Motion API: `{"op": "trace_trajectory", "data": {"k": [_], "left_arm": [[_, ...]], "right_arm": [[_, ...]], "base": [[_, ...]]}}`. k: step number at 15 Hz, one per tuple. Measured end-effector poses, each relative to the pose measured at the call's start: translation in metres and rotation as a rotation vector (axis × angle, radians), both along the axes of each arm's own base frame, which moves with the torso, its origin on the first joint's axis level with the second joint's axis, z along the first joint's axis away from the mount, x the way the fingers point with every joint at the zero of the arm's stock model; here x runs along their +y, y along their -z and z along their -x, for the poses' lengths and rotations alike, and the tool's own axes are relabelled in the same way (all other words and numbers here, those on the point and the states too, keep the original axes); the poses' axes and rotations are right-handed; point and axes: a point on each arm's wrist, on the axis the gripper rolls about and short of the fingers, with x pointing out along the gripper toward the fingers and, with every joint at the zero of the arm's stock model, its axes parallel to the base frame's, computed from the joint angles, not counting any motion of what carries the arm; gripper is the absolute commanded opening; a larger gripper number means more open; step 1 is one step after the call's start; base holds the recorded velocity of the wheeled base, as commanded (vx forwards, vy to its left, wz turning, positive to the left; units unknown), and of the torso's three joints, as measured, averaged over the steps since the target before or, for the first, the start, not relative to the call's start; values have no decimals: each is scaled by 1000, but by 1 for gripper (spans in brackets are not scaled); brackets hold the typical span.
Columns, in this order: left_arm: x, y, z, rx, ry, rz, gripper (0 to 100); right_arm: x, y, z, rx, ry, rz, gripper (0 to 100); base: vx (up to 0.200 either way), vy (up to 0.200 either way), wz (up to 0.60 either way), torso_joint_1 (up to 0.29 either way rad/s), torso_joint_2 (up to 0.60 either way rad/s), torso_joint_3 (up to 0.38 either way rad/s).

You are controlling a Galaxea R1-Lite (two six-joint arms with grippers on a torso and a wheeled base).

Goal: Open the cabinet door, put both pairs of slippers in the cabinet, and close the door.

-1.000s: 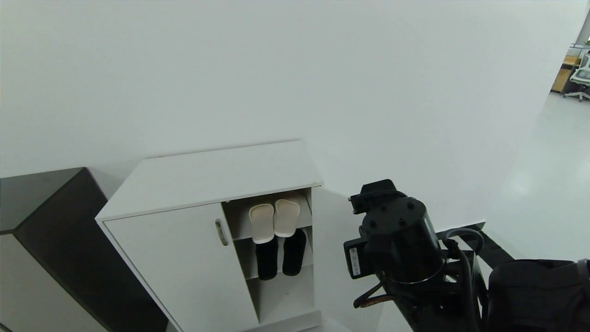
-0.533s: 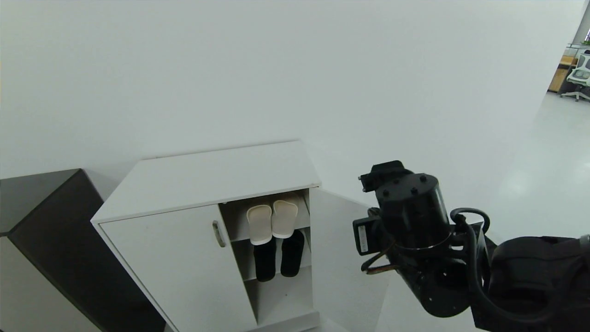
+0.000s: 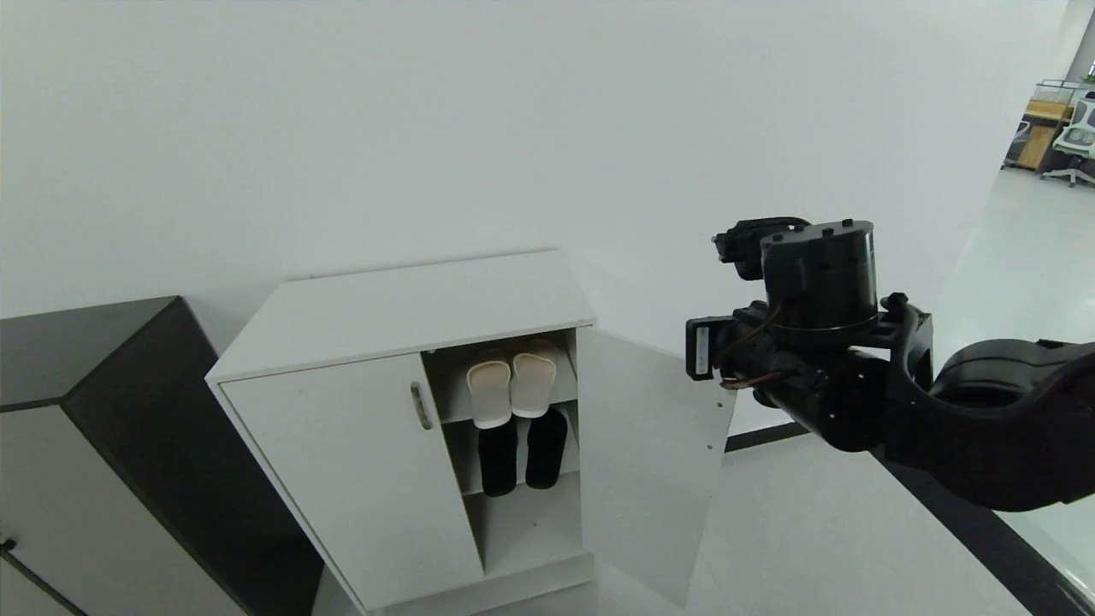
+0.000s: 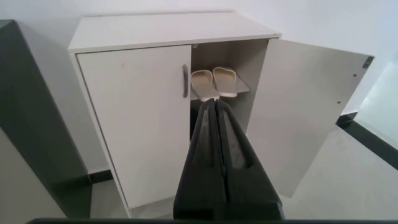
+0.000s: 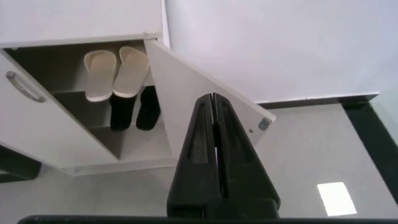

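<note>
Hidden and cut-off bits around the open cabinet.
The closed left door (image 3: 359, 479) hides that half of the cabinet (image 3: 411, 299) interior. The far ends of the black slippers (image 3: 513, 458) are covered by the overhanging white slippers (image 3: 511, 385), so their shape can't be told. In the left wrist view the pressed-together left claw (image 4: 216, 106) blocks most of the black pair. The right claw (image 5: 214, 98) has its tips lost behind the wrist housing (image 3: 817, 274) in the head view. The right arm (image 3: 984, 428) is cut by the right edge. The dark cabinet (image 3: 128, 411) is cut by the left edge. In the right wrist view the cabinet runs off the frame.
</note>
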Motion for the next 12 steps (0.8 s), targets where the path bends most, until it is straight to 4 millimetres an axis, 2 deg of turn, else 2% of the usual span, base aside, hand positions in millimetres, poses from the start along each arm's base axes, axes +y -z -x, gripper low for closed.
{"op": "trace_trajectory", "data": {"k": [5, 8, 12], "left_arm": [[0, 0, 0, 0, 1, 0, 0], [0, 0, 0, 0, 0, 0, 0], [0, 0, 0, 1, 0, 2, 0]], "right_arm": [[-29, 6, -48, 14, 40, -57, 0], [-33, 18, -76, 14, 82, -67, 0], [-37, 46, -116, 26, 127, -63, 0]], "base": [[0, 0, 0, 0, 0, 0], [0, 0, 0, 0, 0, 0], [0, 0, 0, 0, 0, 0]]}}
